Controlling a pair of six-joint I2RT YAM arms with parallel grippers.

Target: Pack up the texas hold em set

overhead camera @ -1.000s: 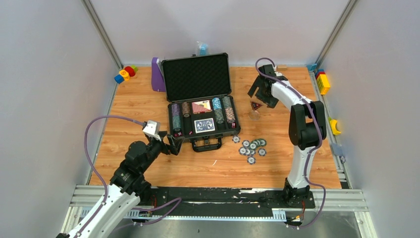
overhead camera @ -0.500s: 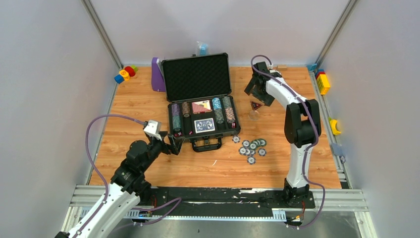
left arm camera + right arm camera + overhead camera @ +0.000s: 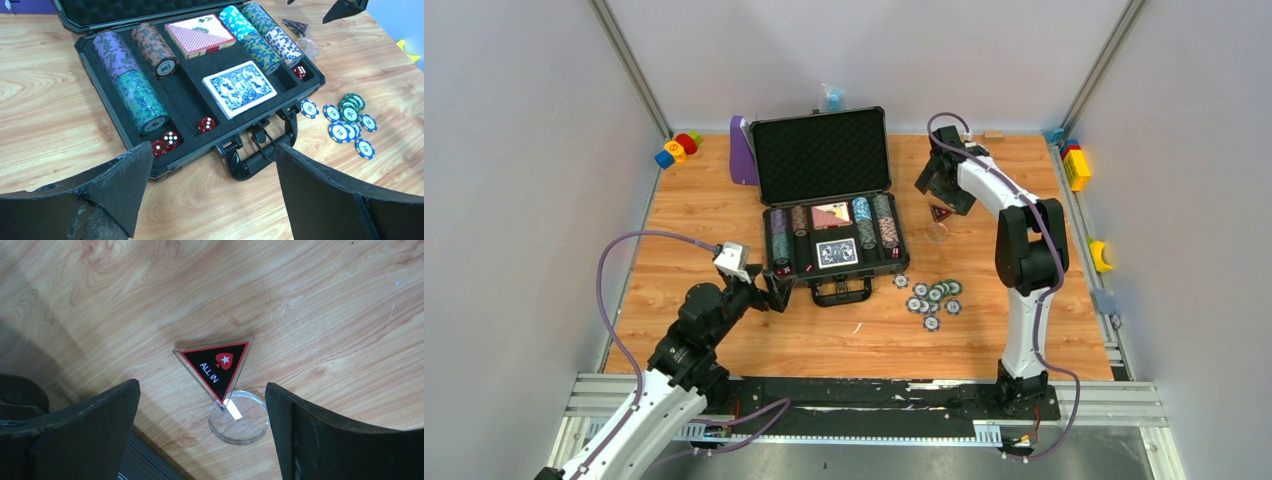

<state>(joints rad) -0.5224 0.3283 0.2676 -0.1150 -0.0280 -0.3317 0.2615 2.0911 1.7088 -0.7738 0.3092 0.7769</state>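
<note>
The dark grey briefcase [image 3: 827, 150] lies open mid-table, its lid up. Its tray holds rows of striped chips [image 3: 135, 95], a red card deck [image 3: 200, 36], a blue card deck [image 3: 239, 88] and red dice [image 3: 207, 124]. Several loose blue and green chips [image 3: 933, 295] lie on the wood right of the handle [image 3: 260, 152]. A black triangular "ALL IN" marker [image 3: 216, 366] lies flat on the wood, its tip at a clear round disc [image 3: 239, 417]. My right gripper [image 3: 202, 432] is open over it, empty. My left gripper [image 3: 212, 192] is open and empty near the case's front left corner.
A purple stand [image 3: 743, 152] is left of the lid. Coloured toy blocks sit at the back left [image 3: 676, 149] and along the right edge [image 3: 1076, 165]. A yellow piece [image 3: 1101, 255] lies on the right rail. Grey walls close in three sides.
My right arm has moved only slightly, its gripper still over the "ALL IN" marker. The left arm has not moved.
</note>
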